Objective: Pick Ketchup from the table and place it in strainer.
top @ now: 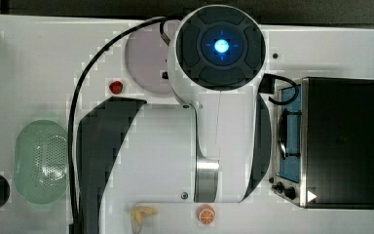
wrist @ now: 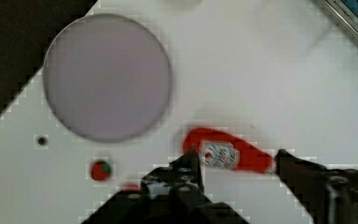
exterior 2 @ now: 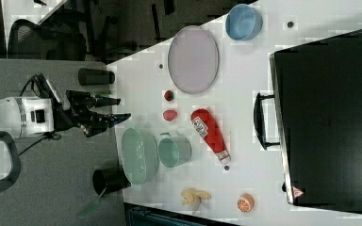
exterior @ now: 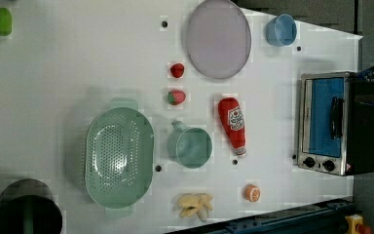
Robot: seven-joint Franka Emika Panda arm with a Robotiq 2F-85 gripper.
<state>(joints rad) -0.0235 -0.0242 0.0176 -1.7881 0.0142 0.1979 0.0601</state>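
The Ketchup (exterior: 233, 126), a red bottle with a white cap, lies flat on the white table between the green cup (exterior: 190, 146) and the toaster oven (exterior: 328, 122). The strainer (exterior: 119, 157), pale mint-green and oval, sits beyond the cup with nothing in it; it also shows at the top view's left (top: 41, 161). My gripper (exterior 2: 118, 108) hangs open, well off the table surface. In the wrist view the gripper (wrist: 237, 154) is above the Ketchup (wrist: 228, 156), its two dark fingertips (wrist: 193, 161) standing to either side of the bottle's length without touching it.
A grey plate (exterior: 217, 38), a blue cup (exterior: 280, 29) and two strawberries (exterior: 177, 69) (exterior: 176, 96) lie past the bottle's base. An orange half (exterior: 252, 193) and a banana (exterior: 195, 204) rest near the table's edge. A black cup (exterior: 24, 207) stands by the strainer.
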